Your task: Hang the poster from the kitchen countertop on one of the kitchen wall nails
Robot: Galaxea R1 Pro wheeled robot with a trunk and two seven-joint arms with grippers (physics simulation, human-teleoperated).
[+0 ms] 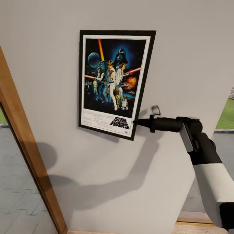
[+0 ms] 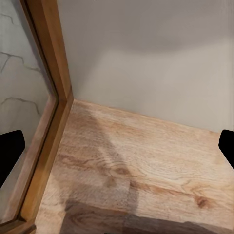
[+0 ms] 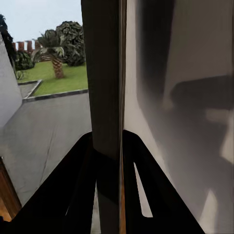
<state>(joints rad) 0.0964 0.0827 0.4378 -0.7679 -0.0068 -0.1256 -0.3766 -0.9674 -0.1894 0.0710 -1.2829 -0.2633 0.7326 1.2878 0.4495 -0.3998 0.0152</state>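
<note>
From the head view we see the poster (image 1: 113, 83) up against the light grey wall (image 1: 182, 65). It stands tall, with its long side going up and down, though it leans a little so the bottom swings toward our left. Our right claw (image 1: 139, 122) reaches in from the right and pinches the poster at its lower right corner. The claw looks narrow, closed on the frame edge. We cannot see a nail; if there is one, it is behind the poster, so we cannot tell if the poster hangs yet. A wooden door frame (image 1: 19, 136) runs down the left side.

In the left wrist view we see a wooden floor (image 2: 146, 165), the grey wall above it and the wooden frame beside it. The two dark tips of our left claw (image 2: 117, 148) sit far apart at the edges, so it is wide and holds nothing. This arm is low, well away from the poster.

In the right wrist view the poster's thin edge (image 3: 107, 97) runs straight away from us, squeezed between the two dark fingers (image 3: 78, 190). Grass and trees (image 3: 58, 58) show on one side and the wall on the other. The right arm is the one to finish the job, we think by letting go gently once the top catches.
</note>
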